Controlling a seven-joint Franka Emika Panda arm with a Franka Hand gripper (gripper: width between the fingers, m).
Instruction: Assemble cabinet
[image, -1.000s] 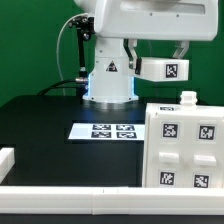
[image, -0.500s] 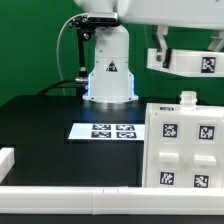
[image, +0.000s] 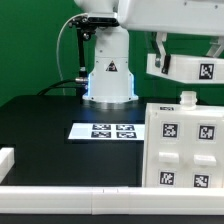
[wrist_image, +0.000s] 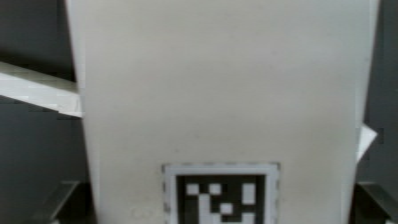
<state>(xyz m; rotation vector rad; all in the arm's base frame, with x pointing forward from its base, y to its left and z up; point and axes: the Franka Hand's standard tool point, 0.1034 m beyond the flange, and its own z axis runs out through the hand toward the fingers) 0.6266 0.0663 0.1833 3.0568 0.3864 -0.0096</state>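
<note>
Since the earlier frames, the held cabinet piece (image: 187, 68) has travelled toward the exterior view's right and now sits slightly lower than it did half a second ago; nothing on the worktop (image: 50, 125) has shifted. This white rectangular piece is in the air, roughly level, with one black-and-white tag facing the camera near its right end. It hangs above and well apart from the cabinet body (image: 183, 147). The end effector (image: 172, 52) is clamped on the piece from above, one dark finger visible on each side of it in the exterior view.

In the wrist view the held piece (wrist_image: 205, 90) fills most of the frame as a pale flat panel, a square tag showing on it. Dark fingers (wrist_image: 59, 202) are partly visible at the panel's edges; detail there is blurred.

The cabinet body rests on the black worktop at the exterior view's lower right, its front showing two raised tabs and four tags. A small white knob (image: 187, 98) stands on its upper edge. The marker board (image: 107, 131) lies flat on the worktop just beside the body, toward the exterior view's left, in front of the robot base (image: 109, 75). A white rail (image: 70, 198) runs along the near edge of the worktop.
</note>
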